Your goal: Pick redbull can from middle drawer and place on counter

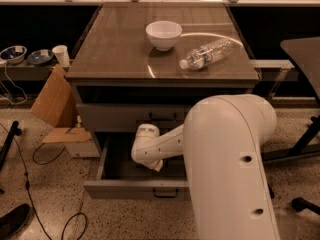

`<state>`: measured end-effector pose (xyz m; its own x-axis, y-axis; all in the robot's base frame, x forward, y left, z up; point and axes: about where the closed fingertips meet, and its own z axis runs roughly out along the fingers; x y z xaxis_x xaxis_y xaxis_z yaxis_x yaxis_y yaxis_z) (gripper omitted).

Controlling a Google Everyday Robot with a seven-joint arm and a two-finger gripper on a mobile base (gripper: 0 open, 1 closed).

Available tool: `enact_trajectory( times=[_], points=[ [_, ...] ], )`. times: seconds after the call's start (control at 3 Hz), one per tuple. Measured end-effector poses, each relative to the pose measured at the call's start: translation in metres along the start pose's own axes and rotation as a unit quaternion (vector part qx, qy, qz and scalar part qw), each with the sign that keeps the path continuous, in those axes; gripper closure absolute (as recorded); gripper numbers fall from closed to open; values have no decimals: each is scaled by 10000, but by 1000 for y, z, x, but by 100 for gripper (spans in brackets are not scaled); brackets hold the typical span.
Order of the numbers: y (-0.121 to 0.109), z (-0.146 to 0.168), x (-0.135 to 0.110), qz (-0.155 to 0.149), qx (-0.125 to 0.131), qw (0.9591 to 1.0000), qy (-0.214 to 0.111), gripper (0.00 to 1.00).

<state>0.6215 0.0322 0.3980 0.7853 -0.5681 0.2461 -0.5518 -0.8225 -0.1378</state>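
The middle drawer (134, 189) is pulled open below the counter (115, 54). My white arm reaches down into it from the right. The gripper (158, 166) is low inside the drawer's dark tray, mostly hidden behind the arm's round wrist (145, 146). The redbull can is hidden; I cannot see it in the drawer or on the counter.
A white bowl (163, 34) and a clear plastic water bottle (206, 54) lying on its side are on the counter. The upper drawer (125, 117) is closed. A cardboard piece (52, 99) leans at the cabinet's left, and cables (30, 184) lie on the floor. A chair base (300, 149) stands at the right.
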Motion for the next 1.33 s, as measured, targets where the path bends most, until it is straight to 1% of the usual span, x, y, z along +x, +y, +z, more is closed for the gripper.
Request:
enact_trajectory(
  times=[0.33,0.67,1.0,1.33],
  points=[
    [6,-4,-11,-93,-64,9997,220,100],
    [7,-14,-15,-121,-68,9991,407,100],
    [6,-36,-16,-156,27,9982,580,100],
    [8,-81,-13,-303,100,9969,723,100]
  ],
)
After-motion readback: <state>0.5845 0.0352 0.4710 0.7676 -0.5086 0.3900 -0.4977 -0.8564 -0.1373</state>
